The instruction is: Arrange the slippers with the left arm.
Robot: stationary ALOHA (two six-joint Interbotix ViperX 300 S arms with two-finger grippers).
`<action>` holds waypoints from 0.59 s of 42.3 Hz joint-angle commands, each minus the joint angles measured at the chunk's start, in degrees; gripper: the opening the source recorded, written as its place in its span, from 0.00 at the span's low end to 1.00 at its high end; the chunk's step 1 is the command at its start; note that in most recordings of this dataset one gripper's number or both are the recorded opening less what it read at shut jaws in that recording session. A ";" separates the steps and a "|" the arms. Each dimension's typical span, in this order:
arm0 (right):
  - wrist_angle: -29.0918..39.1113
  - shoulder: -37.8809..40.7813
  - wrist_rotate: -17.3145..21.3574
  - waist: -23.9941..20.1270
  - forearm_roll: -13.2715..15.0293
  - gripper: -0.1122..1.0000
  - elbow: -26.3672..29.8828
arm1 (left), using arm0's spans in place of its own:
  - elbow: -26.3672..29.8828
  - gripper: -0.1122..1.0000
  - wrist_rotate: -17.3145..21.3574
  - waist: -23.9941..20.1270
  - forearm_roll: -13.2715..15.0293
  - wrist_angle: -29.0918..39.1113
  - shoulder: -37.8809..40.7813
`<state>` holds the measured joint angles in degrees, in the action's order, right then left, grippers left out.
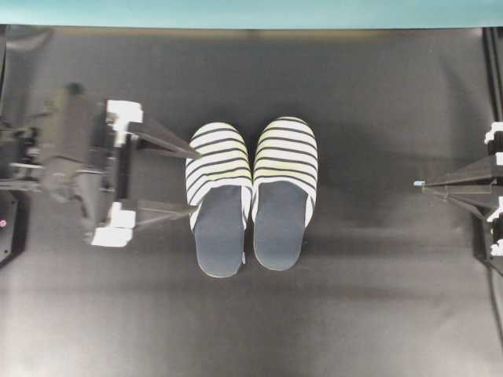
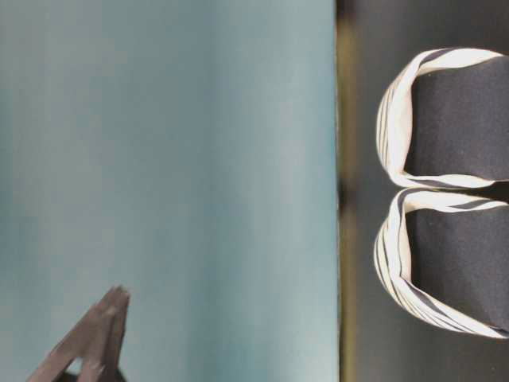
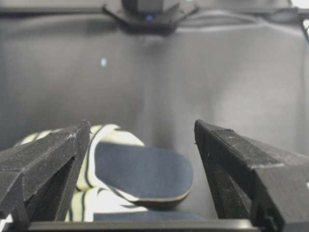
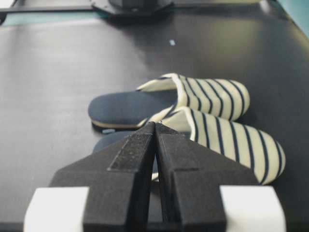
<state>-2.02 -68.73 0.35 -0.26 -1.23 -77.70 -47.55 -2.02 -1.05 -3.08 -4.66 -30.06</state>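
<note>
Black tabletop [image 1: 354, 314] under a teal far wall [image 1: 251, 12]; striped slippers [image 1: 251, 196] side by side at centre, toes far; left gripper [image 1: 192, 179] spread wide, empty, fingertips at the left slipper's edge; right gripper [image 1: 418, 184] closed, empty, well apart at right.

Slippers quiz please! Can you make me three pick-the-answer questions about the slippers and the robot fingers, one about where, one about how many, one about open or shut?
1. Where are the slippers?
A. Side by side on the dark table
B. Stacked on each other
C. Held up in the air

2. How many slippers are there?
A. One
B. Two
C. Four

3. How are the left gripper fingers?
A. Squeezed on a slipper
B. Shut on nothing
C. Spread open beside the slippers

Answers:
1 A: the overhead view shows them lying next to each other, toes the same way.
2 B: two striped tops and two navy insoles show.
3 C: its fingers stand wide apart; only the right gripper is shut.
</note>
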 commanded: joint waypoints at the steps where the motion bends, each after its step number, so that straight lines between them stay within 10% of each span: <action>1: 0.70 -0.44 -0.62 -0.09 0.00 0.11 0.35 | -0.79 0.85 -0.09 -0.09 -0.09 -0.70 -3.08; 25: -5.62 -1.85 -3.43 0.44 0.44 0.11 0.44 | -7.65 0.85 -4.04 2.55 -0.09 -1.23 -16.00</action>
<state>-6.33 -71.19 -2.46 -0.26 -0.97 -77.70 -55.20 -5.54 0.88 -3.08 -5.36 -44.30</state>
